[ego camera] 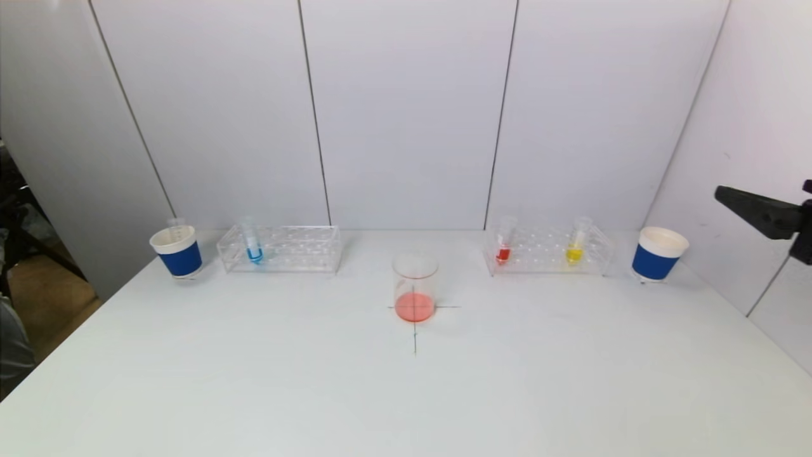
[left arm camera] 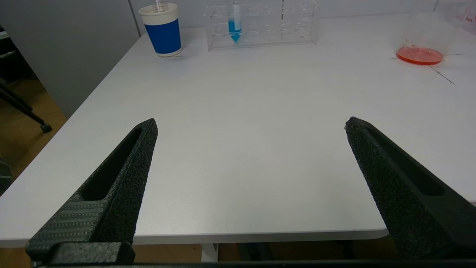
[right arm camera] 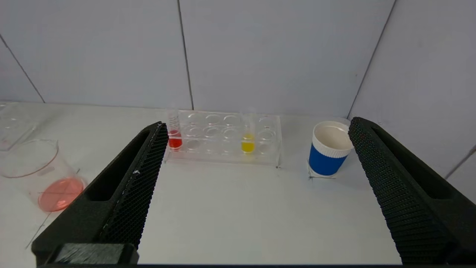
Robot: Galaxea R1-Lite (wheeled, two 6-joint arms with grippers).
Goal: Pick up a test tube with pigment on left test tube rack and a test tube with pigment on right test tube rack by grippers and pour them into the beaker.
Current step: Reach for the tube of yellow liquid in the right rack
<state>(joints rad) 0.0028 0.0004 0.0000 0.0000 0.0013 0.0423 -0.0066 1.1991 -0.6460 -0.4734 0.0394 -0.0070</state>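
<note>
Two blue-banded paper cups on the white counter (ego camera: 254, 381): left cup (ego camera: 177, 252) just beside one clear rack's outer end, holding a clear tube; right cup (ego camera: 658, 254) just beside the other rack's outer end. Grey panelled wall (ego camera: 406, 114) behind.

Blue, red, yellow pigment tubes (ego camera: 254, 244) (ego camera: 504, 244) (ego camera: 576, 244); pink liq. in beaker (ego camera: 415, 295); blue-banded white cups (ego camera: 177, 252); black fingers (left arm camera: 122, 175).

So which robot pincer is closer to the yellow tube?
Right. The right pincer faces the yellow tube across bare table; the left pincer sits on the opposite side.
</note>
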